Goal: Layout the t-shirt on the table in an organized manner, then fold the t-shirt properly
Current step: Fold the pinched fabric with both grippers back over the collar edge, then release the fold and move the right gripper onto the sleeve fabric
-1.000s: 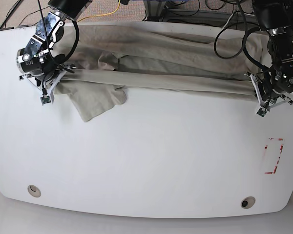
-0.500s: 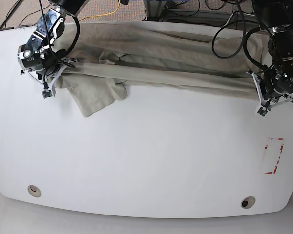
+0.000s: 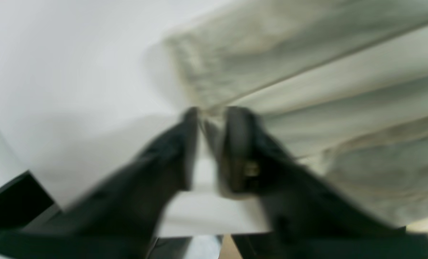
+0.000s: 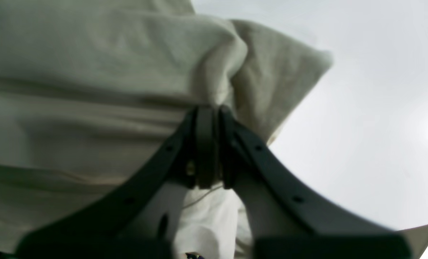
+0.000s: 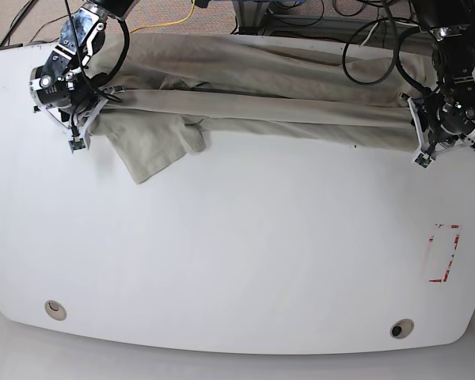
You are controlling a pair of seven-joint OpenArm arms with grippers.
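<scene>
The pale sage t-shirt (image 5: 261, 111) lies stretched in a long band across the far part of the white table (image 5: 245, 253), with one sleeve spilling toward me at the left. My right gripper (image 5: 95, 119) is at the band's left end. In the right wrist view it (image 4: 208, 109) is shut on a fold of the t-shirt (image 4: 91, 72). My left gripper (image 5: 416, 134) is at the band's right end. The left wrist view is blurred, but there the fingers of that gripper (image 3: 210, 115) stand apart. A corner of the t-shirt (image 3: 307, 72) lies between their tips.
A red tape rectangle (image 5: 444, 253) marks the table's right side. Two metal grommets (image 5: 55, 309) (image 5: 401, 328) sit near the front edge. Cables (image 5: 364, 47) and carpet lie beyond the far edge, close behind the shirt.
Both arms have carried the stretched shirt toward the far edge. The left gripper's fingers, shut before, have parted.
</scene>
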